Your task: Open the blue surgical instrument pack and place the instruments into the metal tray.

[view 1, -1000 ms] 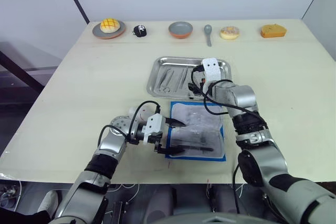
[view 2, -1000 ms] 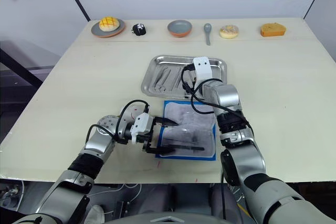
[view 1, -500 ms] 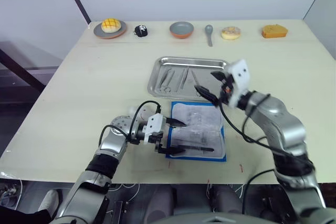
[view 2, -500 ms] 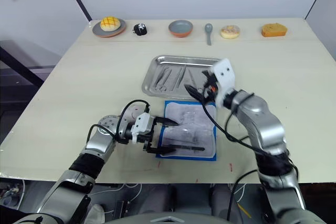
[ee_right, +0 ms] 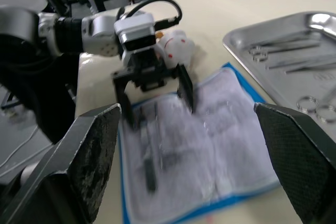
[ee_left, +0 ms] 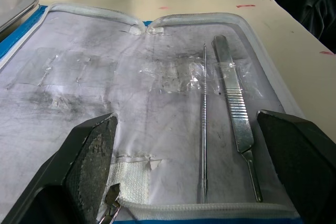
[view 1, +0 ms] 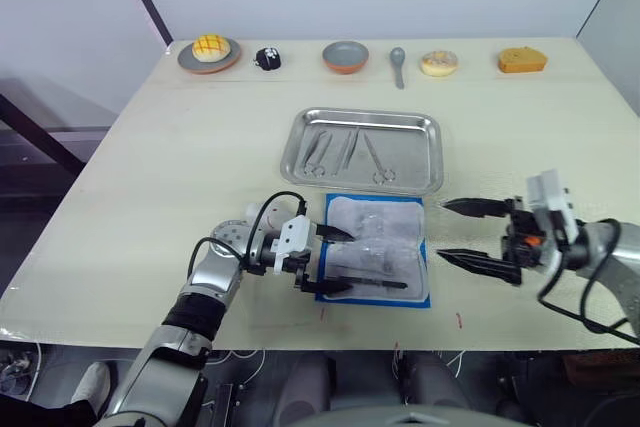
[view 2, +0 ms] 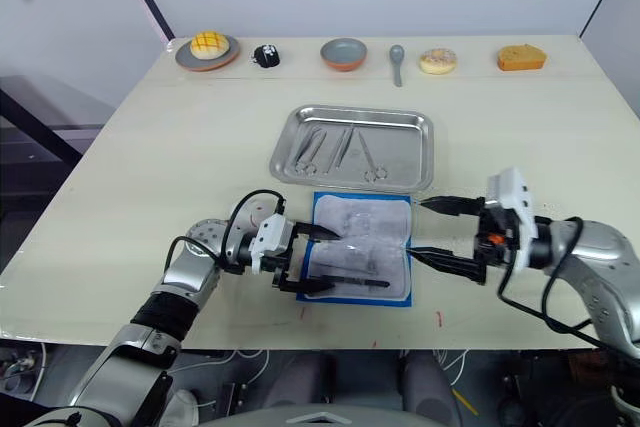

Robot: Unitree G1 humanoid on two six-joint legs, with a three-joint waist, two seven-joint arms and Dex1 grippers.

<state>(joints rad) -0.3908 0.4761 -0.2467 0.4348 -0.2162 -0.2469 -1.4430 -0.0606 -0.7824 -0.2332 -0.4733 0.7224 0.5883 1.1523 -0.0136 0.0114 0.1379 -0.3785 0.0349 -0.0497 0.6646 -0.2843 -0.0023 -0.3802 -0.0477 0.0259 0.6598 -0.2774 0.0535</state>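
Blue instrument pack [view 1: 376,262] is laid open on the table [view 1: 150,157], just before the metal tray [view 1: 362,150], where several instruments [view 1: 348,150] are placed. Two more instruments [ee_left: 226,114] are left on its lining. Left tool [view 1: 328,259] is spread over its edge; right tool [view 1: 470,234] is held apart beside it.

Along the far edge of the pale beige wooden table [view 1: 150,177], six items stand in a row, well apart from one another. From the robot's left to right: a grey round plate [view 1: 186,60] bearing a yellow cross-hatched bun [view 1: 209,46]; a small black-and-white object [view 1: 266,58]; a round grey bowl with an orange rim [view 1: 345,56]; a grey spoon [view 1: 398,64]; a pale iced doughnut [view 1: 438,63]; an orange wedge-shaped cake piece [view 1: 522,59].
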